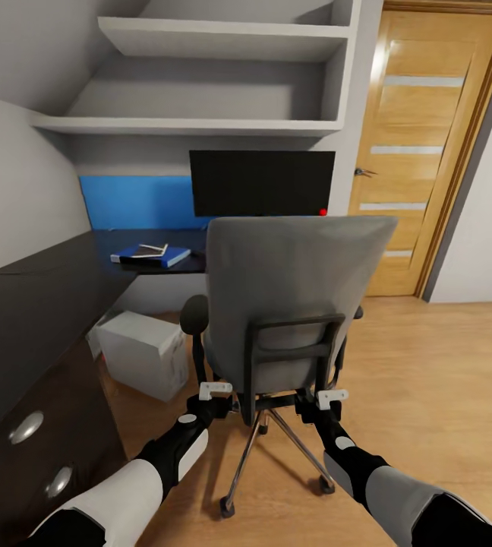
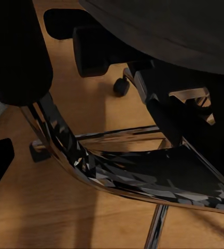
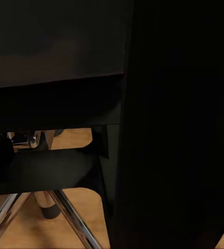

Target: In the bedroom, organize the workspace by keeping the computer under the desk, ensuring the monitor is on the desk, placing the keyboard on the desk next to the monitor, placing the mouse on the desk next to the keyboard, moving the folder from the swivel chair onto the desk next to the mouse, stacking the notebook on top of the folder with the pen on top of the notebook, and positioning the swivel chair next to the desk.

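Observation:
The swivel chair (image 1: 291, 281) stands with its grey back toward me, in front of the black desk (image 1: 41, 296). My left gripper (image 1: 216, 390) and right gripper (image 1: 331, 396) reach low at the chair's back frame, one on each side; their fingers are hidden against the chair. The chair's chrome base (image 2: 117, 171) shows close up in the left wrist view, and its legs (image 3: 65, 207) in the right wrist view. The monitor (image 1: 261, 182) stands on the desk behind the chair. The blue folder (image 1: 171, 258) lies on the desk with the notebook (image 1: 149, 251) on it. The computer (image 1: 143, 353) sits on the floor by the desk. Keyboard and pen are hidden.
The desk's drawer unit with silver knobs (image 1: 26, 427) is close on my left. Grey wall shelves (image 1: 200, 125) hang above the desk. A wooden door (image 1: 428, 152) is at the back right, with open wood floor (image 1: 443, 380) to the right of the chair.

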Available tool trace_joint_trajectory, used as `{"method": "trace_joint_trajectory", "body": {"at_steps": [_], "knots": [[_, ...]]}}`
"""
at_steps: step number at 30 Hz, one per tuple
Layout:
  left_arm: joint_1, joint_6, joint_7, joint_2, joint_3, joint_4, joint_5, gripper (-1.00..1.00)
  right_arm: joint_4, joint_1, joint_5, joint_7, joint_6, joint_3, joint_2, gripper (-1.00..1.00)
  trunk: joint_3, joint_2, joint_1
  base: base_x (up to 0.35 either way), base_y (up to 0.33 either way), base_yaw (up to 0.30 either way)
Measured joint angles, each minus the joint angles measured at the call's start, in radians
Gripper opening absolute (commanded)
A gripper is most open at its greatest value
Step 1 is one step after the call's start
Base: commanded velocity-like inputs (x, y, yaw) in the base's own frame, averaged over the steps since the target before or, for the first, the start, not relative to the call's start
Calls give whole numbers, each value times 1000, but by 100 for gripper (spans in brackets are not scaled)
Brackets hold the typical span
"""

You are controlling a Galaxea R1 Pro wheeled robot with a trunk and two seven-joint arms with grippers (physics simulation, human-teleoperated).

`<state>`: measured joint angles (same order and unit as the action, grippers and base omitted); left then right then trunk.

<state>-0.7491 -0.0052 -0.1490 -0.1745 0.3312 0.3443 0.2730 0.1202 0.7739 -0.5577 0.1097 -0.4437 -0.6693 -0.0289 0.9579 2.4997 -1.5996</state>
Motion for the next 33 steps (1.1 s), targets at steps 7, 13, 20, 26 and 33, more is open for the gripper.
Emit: {"method": "trace_joint_trajectory", "body": {"at_steps": [7, 13, 20, 26, 33], "knots": [[0, 0, -1, 0, 1, 0, 0, 100, 0, 0, -1, 0, 0, 0, 0, 100, 0, 0, 0, 320, 0, 0], [0, 0, -2, 0, 0, 0, 0, 100, 0, 0, -1, 0, 0, -2, 0, 100, 0, 0, 0, 318, 0, 0], [0, -1, -2, 0, -1, 0, -1, 100, 0, 0, 1, 0, 1, -4, 0, 100, 0, 0, 0, 244, 0, 0], [0, -2, 3, 0, -5, 1, -3, 100, 0, 0, 2, 0, 1, -6, 0, 100, 0, 0, -1, -12, 0, 0], [0, 0, 3, 0, -4, 1, -4, 100, 0, 0, 2, 0, 1, -6, 0, 100, 0, 0, -1, -269, 0, 0]]}}
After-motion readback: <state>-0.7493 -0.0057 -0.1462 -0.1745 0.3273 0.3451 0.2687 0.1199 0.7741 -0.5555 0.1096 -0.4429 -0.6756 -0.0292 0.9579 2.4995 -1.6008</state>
